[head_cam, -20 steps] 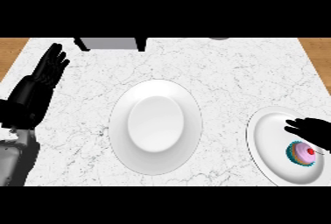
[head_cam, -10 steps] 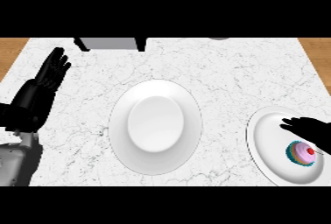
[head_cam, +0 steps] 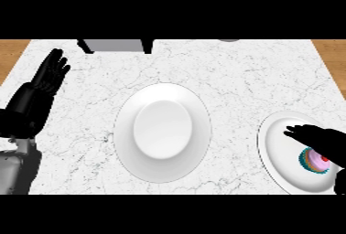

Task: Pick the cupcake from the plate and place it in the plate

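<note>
A cupcake (head_cam: 313, 162) with a teal wrapper and pink icing sits on a white plate (head_cam: 278, 157) at the right edge of the counter. My right hand (head_cam: 323, 141) hovers over that plate, fingers straight and pointing left, partly covering the cupcake from above. A larger empty white plate (head_cam: 163, 131) lies in the middle of the marble counter. My left hand (head_cam: 45, 82) rests open at the far left, fingers pointing up.
A grey box with black sides (head_cam: 116, 45) stands at the back edge of the counter. A small grey round object (head_cam: 229, 40) shows at the back right. Wooden floor (head_cam: 13, 50) lies beyond the counter's left and right edges.
My right hand has lowered slightly over the cupcake. The left hand has stayed in almost the same place. The plates and cupcake have not moved.
</note>
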